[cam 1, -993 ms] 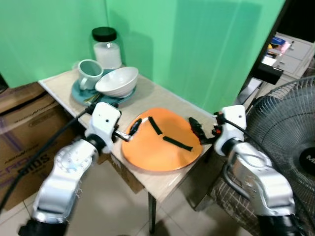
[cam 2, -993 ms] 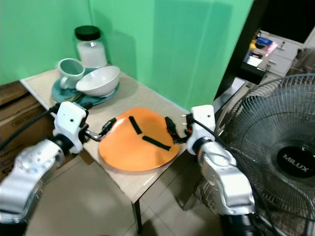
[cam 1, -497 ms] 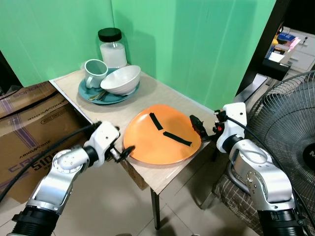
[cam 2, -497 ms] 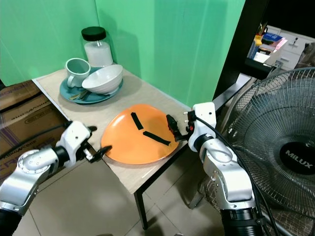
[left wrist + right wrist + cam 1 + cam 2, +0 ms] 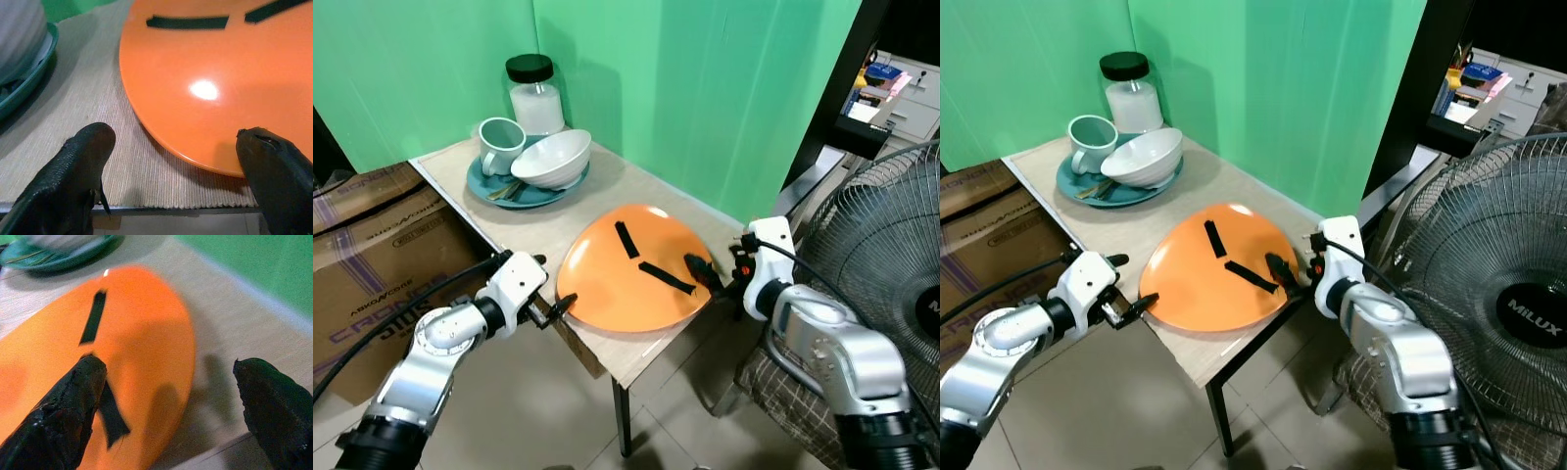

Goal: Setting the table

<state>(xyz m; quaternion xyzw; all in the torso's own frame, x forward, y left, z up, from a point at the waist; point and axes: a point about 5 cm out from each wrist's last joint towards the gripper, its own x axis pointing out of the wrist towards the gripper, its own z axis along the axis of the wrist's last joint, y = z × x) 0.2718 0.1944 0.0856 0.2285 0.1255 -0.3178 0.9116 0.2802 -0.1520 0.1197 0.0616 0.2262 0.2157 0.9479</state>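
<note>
Orange plate point(image 5: 631, 282) lies flat on table point(image 5: 578, 211) between both grippers. Left gripper point(image 5: 551, 309) spread wide at plate's near rim; right gripper point(image 5: 1288, 274) spread wide over opposite rim (nothing gripped). Bowl point(image 5: 549, 160), mug point(image 5: 496, 145), teal saucer point(image 5: 529, 194) stacked well beyond left gripper, not yet laid out.

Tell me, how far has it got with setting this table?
Done: the orange plate lies flat near the table's front edge. In hand: both grippers, open, flank it without holding it, left gripper at its near rim, right gripper at the far side. Left: the mug, bowl and cutlery sit stacked on the teal plate beside the jar, not laid out.
</note>
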